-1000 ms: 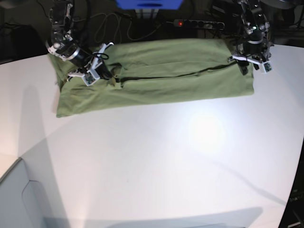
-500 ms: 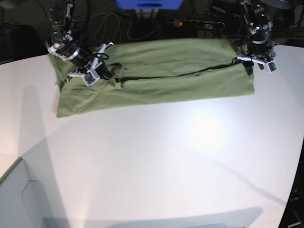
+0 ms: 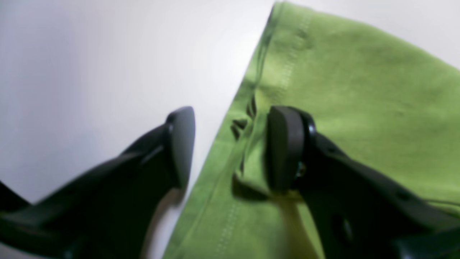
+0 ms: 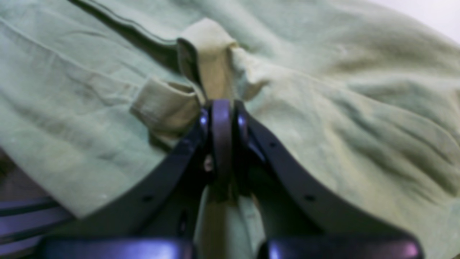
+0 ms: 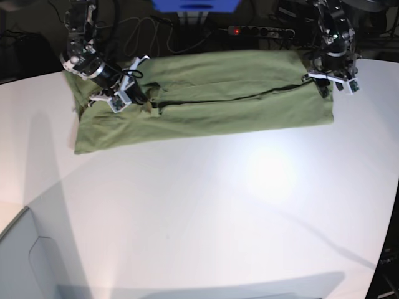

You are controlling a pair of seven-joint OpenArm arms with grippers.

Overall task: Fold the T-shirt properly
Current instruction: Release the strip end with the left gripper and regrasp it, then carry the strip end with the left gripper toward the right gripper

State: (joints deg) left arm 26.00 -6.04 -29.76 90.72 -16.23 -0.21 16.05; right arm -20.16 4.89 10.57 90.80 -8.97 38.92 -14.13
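The olive-green T-shirt (image 5: 212, 103) lies in a long folded band across the far side of the white table (image 5: 206, 212). My right gripper (image 4: 220, 108) is shut on a raised fold of the T-shirt (image 4: 212, 46); in the base view this right gripper (image 5: 144, 103) is at the shirt's left end. Over the T-shirt's right end, my left gripper (image 5: 329, 87) stands open. In the left wrist view the left gripper (image 3: 231, 147) straddles the stitched edge of the T-shirt (image 3: 359, 90), one finger (image 3: 285, 144) above the cloth and the other finger (image 3: 179, 144) above bare table.
A black power strip (image 5: 259, 30) with a red light and loose cables (image 5: 143, 31) lie behind the table's far edge, beside a blue object (image 5: 196, 5). A grey panel (image 5: 25, 261) stands at the near left corner. The table's right edge runs close to the left arm.
The arm at the shirt's right end has shifted slightly over that corner, still open. The arm at the left end has held still, shut on its fold.
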